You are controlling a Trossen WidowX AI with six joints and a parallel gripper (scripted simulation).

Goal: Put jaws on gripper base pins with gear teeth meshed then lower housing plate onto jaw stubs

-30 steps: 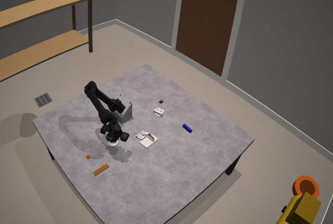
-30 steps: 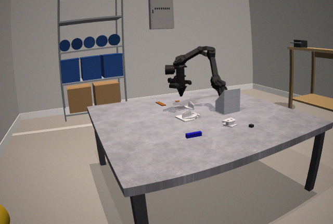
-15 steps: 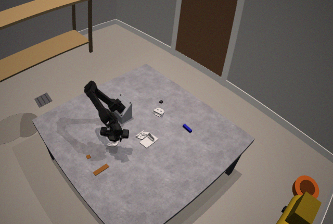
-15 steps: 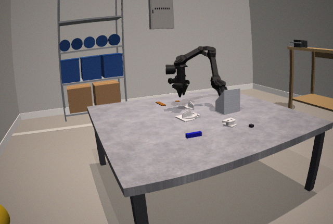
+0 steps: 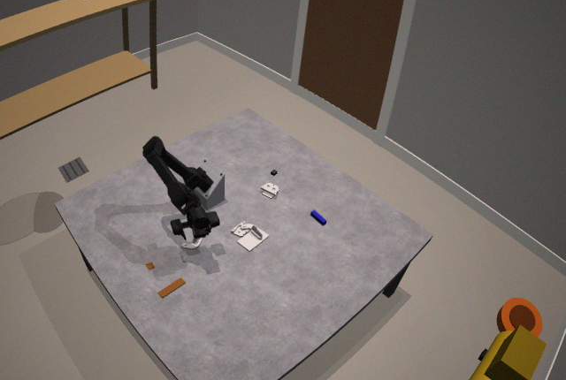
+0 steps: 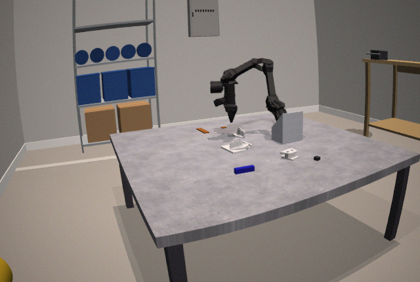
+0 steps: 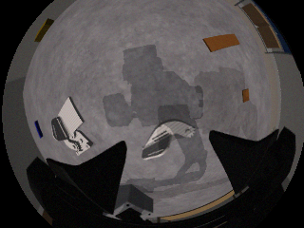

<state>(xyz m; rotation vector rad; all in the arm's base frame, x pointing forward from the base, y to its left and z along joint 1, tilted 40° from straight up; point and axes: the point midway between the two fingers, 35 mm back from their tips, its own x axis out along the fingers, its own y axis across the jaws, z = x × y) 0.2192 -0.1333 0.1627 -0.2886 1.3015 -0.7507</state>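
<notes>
My gripper point(image 5: 195, 235) point(image 6: 231, 121) point(image 7: 169, 141) is wide open and empty, pointing down above a loose white jaw point(image 5: 192, 244) point(image 6: 241, 132) point(image 7: 159, 143). That jaw lies on the table between the fingers as the wrist view shows it, below their tips. The white gripper base point(image 5: 251, 242) point(image 6: 228, 147) point(image 7: 70, 115) lies apart from it. The other jaw point(image 5: 257, 231) point(image 6: 235, 143) point(image 7: 58, 129) lies over the base; whether it is seated on a pin I cannot tell. The white housing plate point(image 5: 270, 189) point(image 6: 289, 152) stands separately on the table.
A grey slanted block point(image 5: 214, 193) point(image 6: 287, 128) point(image 7: 135, 201) stands beside the arm. A blue bar point(image 5: 318, 217) point(image 6: 244, 169) point(image 7: 38, 129), a small black cube point(image 5: 273, 171) point(image 6: 316, 158) and two orange pieces, one long point(image 5: 172, 287) and one small point(image 5: 149, 265), lie on the table.
</notes>
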